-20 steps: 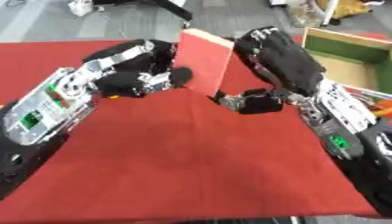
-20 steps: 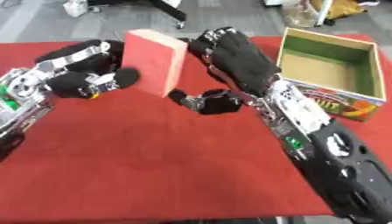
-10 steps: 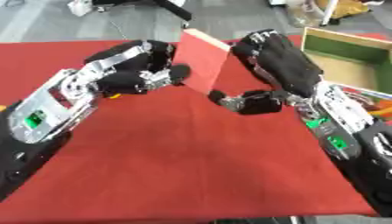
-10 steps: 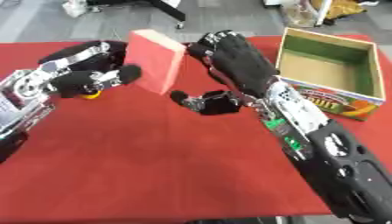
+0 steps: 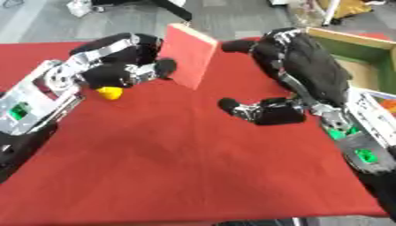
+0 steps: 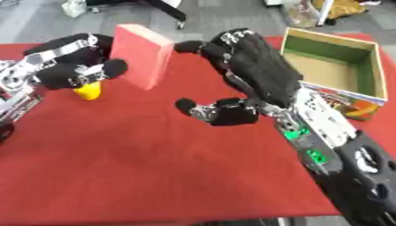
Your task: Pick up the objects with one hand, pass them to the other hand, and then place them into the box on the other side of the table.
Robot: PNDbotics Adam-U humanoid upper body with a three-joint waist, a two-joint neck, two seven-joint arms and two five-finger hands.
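Observation:
A flat red block [image 6: 143, 55] is held upright above the red table [image 5: 170, 167], tilted a little. My left hand [image 6: 74, 66] is shut on its left side, thumb on the near face and fingers behind it. My right hand [image 6: 255, 73] hangs open just right of the block, with a small gap between them, its fingers stretched toward the block's top and its thumb [image 6: 213, 110] spread low. A small yellow thing [image 6: 87, 90] lies on the cloth under my left hand. The open cardboard box [image 6: 325, 47], green inside, stands at the right edge.
The box has a colourful printed side [image 6: 352, 108] facing me. Beyond the table's far edge is grey floor with black furniture legs [image 5: 174, 9]. The near half of the red cloth holds nothing in view.
The block was against my right hand's fingers a second ago. Now it sits a little further left in my left hand, and a gap has opened between it and the right hand.

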